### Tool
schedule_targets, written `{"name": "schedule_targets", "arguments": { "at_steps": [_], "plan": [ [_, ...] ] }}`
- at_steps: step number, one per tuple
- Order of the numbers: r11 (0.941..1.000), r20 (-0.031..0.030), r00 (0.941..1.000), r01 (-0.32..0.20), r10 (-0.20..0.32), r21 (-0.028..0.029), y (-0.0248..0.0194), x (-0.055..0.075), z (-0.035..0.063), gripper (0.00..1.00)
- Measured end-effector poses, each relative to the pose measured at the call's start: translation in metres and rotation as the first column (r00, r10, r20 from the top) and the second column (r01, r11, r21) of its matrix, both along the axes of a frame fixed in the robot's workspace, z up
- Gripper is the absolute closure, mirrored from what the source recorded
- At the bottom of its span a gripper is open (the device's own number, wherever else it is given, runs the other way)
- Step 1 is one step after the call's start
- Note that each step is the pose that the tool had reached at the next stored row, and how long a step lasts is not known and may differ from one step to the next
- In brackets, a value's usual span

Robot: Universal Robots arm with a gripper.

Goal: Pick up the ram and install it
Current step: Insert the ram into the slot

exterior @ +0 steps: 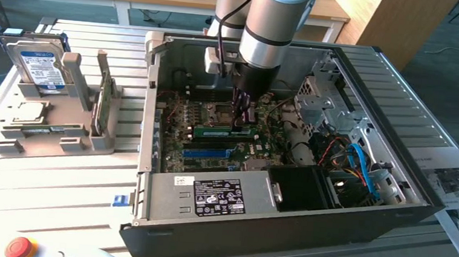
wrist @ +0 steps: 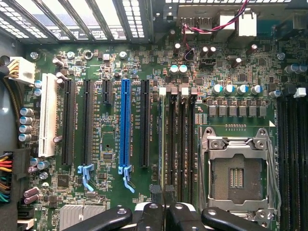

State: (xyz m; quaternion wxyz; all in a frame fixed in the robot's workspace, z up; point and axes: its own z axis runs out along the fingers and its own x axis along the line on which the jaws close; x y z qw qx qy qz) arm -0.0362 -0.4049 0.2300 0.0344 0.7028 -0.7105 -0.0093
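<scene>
carefully, i'd say: with the gripper (exterior: 243, 122) pinched narrow on the ram (exterior: 213, 129) low over the motherboard (wrist: 108, 139), its edge should line up square along a black memory slot (wrist: 170, 144) and go down evenly.

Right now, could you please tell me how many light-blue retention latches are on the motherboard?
2: one light-blue latch at the end of the blue expansion slot, the other latch at the end of a black expansion slot nearby. The gripper may hide more.

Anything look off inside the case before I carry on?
Nothing looks damaged or askew. The ram, in the gripper, runs straight along its slot. The CPU socket is bare.
</scene>
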Motion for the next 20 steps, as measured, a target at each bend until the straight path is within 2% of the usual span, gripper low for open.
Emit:
{"name": "schedule_targets", "arguments": {
  "at_steps": [9,20],
  "plan": [
    [1.0000,0.0000,1.0000,0.000,0.000,-0.0001,0.0000,0.0000,0.0046,0.88],
    [1.0000,-0.0001,1.0000,0.002,-0.002,-0.0004,0.0000,0.0000,0.0031,0.88]
  ]
}}
